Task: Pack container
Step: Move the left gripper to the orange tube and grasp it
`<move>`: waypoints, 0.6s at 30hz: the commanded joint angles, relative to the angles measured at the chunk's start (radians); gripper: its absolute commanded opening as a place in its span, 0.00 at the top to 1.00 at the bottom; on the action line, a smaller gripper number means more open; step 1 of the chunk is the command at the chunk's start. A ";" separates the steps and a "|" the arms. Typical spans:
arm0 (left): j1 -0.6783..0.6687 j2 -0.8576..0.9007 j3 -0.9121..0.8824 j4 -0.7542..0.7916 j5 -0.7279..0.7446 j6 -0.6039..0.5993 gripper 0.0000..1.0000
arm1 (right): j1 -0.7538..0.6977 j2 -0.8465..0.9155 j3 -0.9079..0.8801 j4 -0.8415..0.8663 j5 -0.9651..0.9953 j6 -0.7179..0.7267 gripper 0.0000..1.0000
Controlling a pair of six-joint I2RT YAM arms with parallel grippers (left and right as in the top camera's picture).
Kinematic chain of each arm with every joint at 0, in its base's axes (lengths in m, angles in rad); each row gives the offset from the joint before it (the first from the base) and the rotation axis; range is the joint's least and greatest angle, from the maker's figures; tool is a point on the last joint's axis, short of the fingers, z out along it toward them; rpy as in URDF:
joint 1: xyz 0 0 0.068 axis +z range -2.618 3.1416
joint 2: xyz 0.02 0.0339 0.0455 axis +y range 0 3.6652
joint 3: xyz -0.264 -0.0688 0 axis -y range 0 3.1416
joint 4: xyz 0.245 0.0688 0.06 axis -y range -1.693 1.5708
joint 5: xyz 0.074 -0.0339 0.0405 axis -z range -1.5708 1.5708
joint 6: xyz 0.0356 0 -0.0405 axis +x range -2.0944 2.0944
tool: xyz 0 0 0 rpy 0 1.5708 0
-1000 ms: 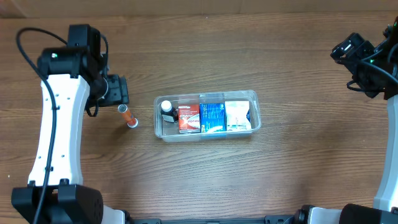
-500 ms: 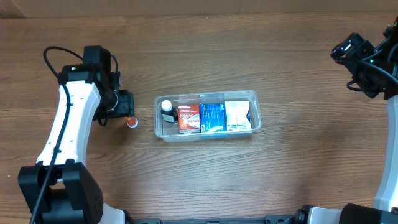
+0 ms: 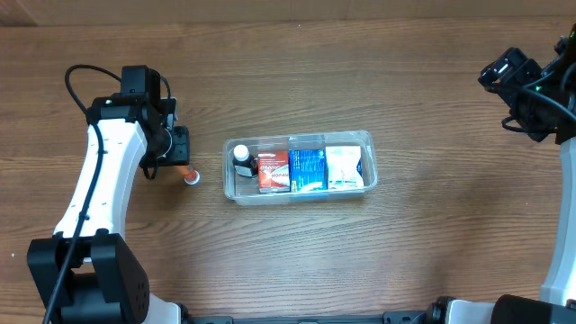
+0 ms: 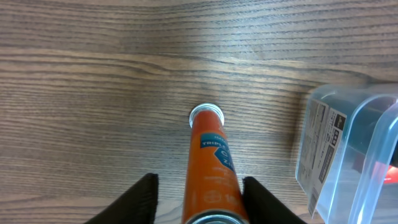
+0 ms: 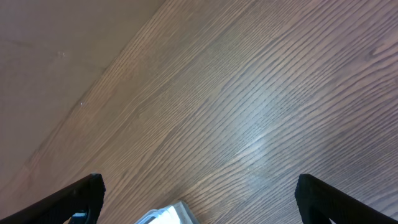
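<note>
An orange tube [image 3: 188, 175] with a white cap lies on the table, left of the clear container [image 3: 301, 137]. My left gripper [image 3: 182, 163] straddles the tube's far end. In the left wrist view the orange tube [image 4: 209, 162] runs between the black fingers [image 4: 138, 198]. The right one touches it and a gap shows on the left side. The container [image 4: 348, 143] shows at the right edge. It holds a small bottle [image 3: 241, 159], a red box [image 3: 273, 171], a blue box [image 3: 307, 169] and a white packet [image 3: 344, 167]. My right gripper [image 3: 509, 70] hangs open at the far right.
Bare wooden table surrounds the container on all sides. In the right wrist view the gripper [image 5: 199, 193] looks down on wood, with a corner of the container [image 5: 168, 216] at the bottom edge.
My left arm swung in and lowered its gripper over the orange tube, and its jaws narrowed round it. The right arm stayed still.
</note>
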 commanded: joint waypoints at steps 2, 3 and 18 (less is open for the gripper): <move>0.001 0.006 -0.001 -0.009 0.015 0.016 0.71 | 0.001 -0.015 0.003 0.005 -0.002 -0.006 0.00; 0.001 0.005 0.004 -0.018 0.015 0.016 0.75 | 0.001 -0.015 0.003 0.005 -0.002 -0.006 0.00; -0.079 -0.047 0.632 -0.491 0.069 0.011 0.89 | 0.001 -0.015 0.003 0.005 -0.002 -0.006 0.00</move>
